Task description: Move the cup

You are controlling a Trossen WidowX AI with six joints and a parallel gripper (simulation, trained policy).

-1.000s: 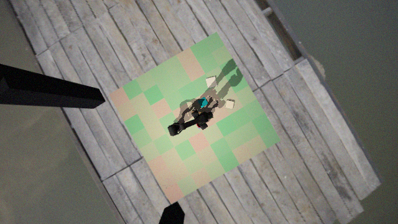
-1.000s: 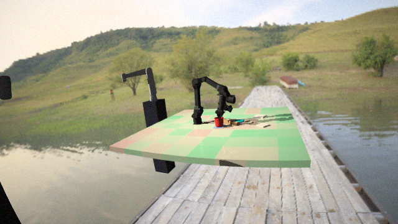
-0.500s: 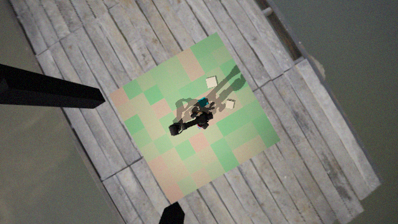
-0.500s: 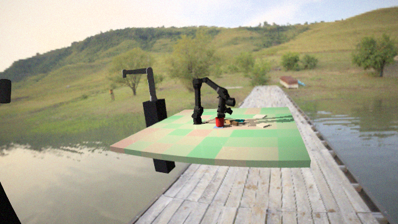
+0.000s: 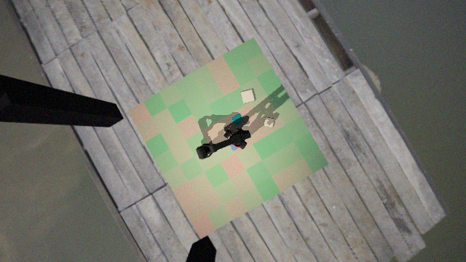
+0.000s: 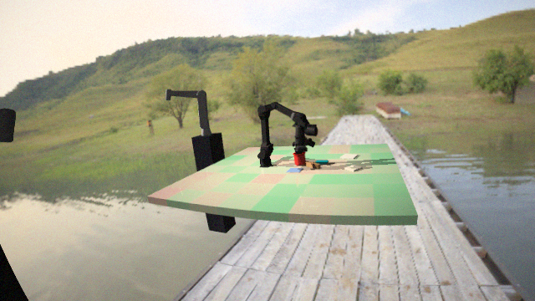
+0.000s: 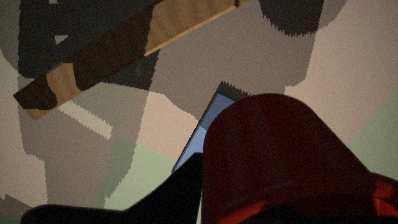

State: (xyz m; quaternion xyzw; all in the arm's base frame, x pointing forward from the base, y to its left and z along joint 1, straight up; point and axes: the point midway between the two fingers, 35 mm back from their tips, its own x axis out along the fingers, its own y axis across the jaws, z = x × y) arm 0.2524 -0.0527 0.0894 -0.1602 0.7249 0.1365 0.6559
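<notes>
Red showed first in the top view, only a sliver of the cup [image 5: 237,146] [image 6: 299,159] [image 7: 280,150] beneath the black arm [image 5: 222,145] [image 6: 284,109], with a blue pad [image 5: 234,148] [image 6: 295,170] [image 7: 192,145] peeking out beside it. Past the arm lay a teal pad [image 5: 237,118] [image 6: 322,161], partly in shadow, and 2 pale blocks [image 5: 247,95] [image 6: 349,156] and [image 5: 269,122] [image 6: 354,168] sat farther out on the patchwork table top [image 5: 291,156] [image 6: 276,196]. From the exterior side I saw the cup upright under the gripper [image 5: 241,140] [image 6: 299,149] [image 7: 197,172], just behind the blue pad or above it; I couldn't tell whether its base was touching anything. A wooden piece [image 6: 313,165] [image 7: 115,55] lay close by, between the cup and the teal pad, and that looked like the likeliest trouble: carried too low, the cup could catch it, tip and throw its marbles. In the wrist view the dark red wall filled the lower right, black finger against it, so the gripper had the cup pinched. No marbles showed in any of the 3 views. If teal was the goal, as I judged, a thin grip could let the cup swing during a quick turn, and opening early could drop it crooked across the pad's edge.

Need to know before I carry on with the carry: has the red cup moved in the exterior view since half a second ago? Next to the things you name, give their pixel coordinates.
Yes: up and slightly right in that view, judged against the blue pad [image 5: 234,148] [image 6: 294,170] [image 7: 192,144]; the red cup [image 5: 237,146] [image 6: 299,159] [image 7: 270,150].
</notes>
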